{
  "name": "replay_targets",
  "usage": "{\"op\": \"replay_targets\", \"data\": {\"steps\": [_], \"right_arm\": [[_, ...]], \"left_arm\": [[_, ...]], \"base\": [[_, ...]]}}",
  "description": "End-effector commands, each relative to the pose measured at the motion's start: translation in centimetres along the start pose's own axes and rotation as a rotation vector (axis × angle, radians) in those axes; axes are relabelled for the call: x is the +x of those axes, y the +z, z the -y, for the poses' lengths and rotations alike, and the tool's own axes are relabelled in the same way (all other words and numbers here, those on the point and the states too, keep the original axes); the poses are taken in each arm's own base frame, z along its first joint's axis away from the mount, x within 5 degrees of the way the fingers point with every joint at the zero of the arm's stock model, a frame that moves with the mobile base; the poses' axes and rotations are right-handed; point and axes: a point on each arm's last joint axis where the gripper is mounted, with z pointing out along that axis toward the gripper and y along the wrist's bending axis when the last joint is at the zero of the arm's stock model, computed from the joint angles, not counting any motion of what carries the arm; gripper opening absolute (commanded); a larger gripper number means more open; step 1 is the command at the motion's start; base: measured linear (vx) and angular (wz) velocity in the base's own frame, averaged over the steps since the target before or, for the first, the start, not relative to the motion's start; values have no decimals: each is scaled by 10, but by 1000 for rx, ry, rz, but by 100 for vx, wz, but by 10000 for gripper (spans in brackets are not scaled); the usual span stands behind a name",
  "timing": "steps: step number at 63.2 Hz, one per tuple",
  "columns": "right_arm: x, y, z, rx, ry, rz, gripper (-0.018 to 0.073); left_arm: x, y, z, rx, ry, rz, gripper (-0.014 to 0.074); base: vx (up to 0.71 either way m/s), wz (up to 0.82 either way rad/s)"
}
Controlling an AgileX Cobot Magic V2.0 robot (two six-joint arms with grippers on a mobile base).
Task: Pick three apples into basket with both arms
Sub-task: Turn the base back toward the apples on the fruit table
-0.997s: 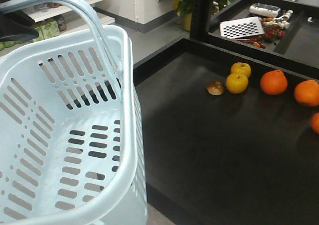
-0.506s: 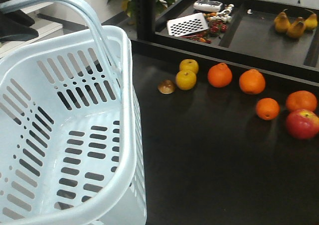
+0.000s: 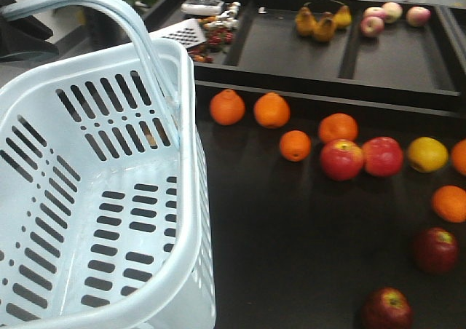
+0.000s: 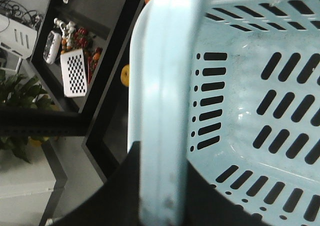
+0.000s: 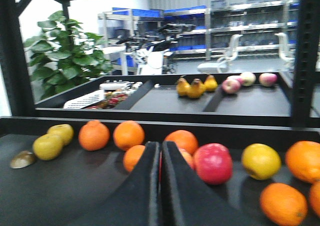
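1. Basket: the pale blue slotted plastic basket (image 3: 191,161) is empty at your left, with its hoop handle (image 4: 161,86) clamped in the left gripper (image 4: 162,158). Hold it level.
2. Your right gripper (image 5: 160,145) is pinched closed on nothing, so spread it before reaching.
3. Target the dark maroon apples (image 3: 435,250) (image 3: 386,308) lying near the front of the black shelf (image 3: 291,256), not the oranges (image 3: 271,111).

You have one basket (image 3: 191,198), two dark apples (image 3: 436,250) (image 3: 387,308), two brighter red apples (image 3: 342,159) (image 3: 382,156), three pink apples (image 3: 372,25), six oranges (image 3: 227,107), three yellow fruits (image 3: 427,154) and three pears (image 3: 324,27).

Bright, even indoor light — all 3 views slightly blurred, soft shadows.
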Motion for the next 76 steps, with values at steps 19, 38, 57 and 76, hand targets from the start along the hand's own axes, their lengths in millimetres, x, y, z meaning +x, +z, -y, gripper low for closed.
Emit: {"op": "replay_targets", "data": {"steps": [19, 38, 57, 76], "right_arm": [[-3, -1, 0, 5, -7, 73, -8], [-3, -1, 0, 5, -7, 73, -8], [-3, -1, 0, 5, -7, 73, -8], [-3, -1, 0, 5, -7, 73, -8]], "left_arm": [[-2, -15, -8, -76, -18, 66, -6], [-2, -15, -8, -76, -18, 66, -6], [-2, -15, -8, -76, -18, 66, -6], [-2, -15, -8, -76, -18, 66, -6]], "base": [[4, -39], [4, -27], [2, -16], [0, -2]]}}
